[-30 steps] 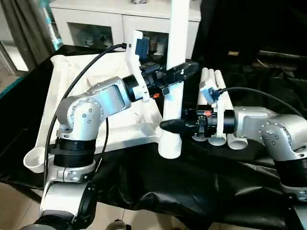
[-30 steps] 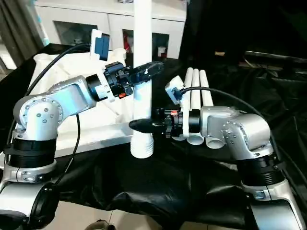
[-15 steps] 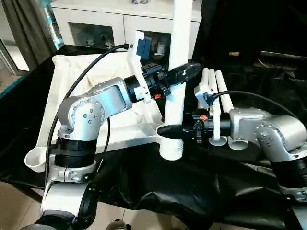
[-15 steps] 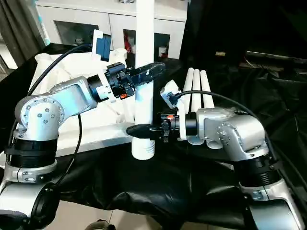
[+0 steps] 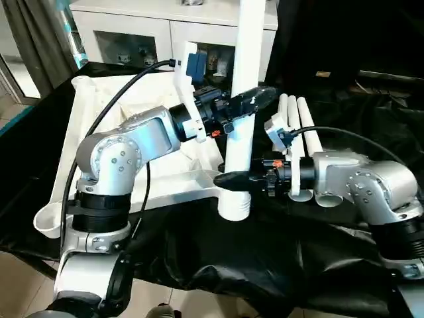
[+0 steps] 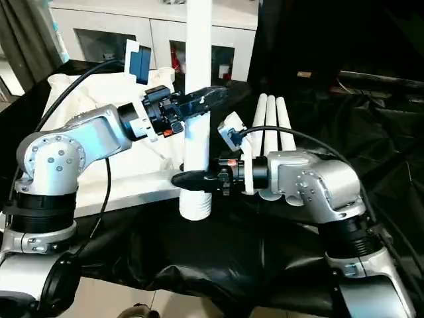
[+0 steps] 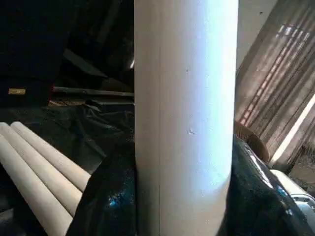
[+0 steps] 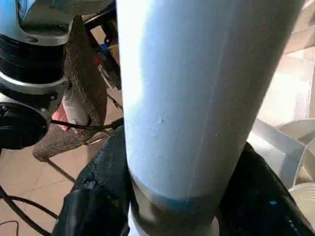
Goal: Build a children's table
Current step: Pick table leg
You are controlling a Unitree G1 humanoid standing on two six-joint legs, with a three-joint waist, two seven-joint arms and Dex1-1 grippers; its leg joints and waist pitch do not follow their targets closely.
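Note:
One white leg [image 5: 244,59] stands upright, its wide lower end [image 5: 233,207] at the near right corner of the white tabletop [image 5: 172,184]. I cannot tell whether that end sits in the corner. My left gripper [image 5: 258,98] is shut on the leg's upper part, and black fingers [image 7: 108,196] flank the tube [image 7: 184,123] in the left wrist view. My right gripper [image 5: 228,179] is shut on the leg low down, and its fingers [image 8: 98,191] hug the leg [image 8: 187,98] on both sides. Three more legs [image 5: 301,116] lie side by side behind my right forearm.
The black-draped work table [image 5: 265,265] carries everything, and its cloth is creased at the front. A white glass-door cabinet [image 5: 132,33] stands behind. Bare floor [image 5: 20,278] shows off the table's near left edge.
My right gripper has reached a little further left around the leg's lower part, and its fingers have drawn in against the tube. The left gripper and the leg have hardly moved.

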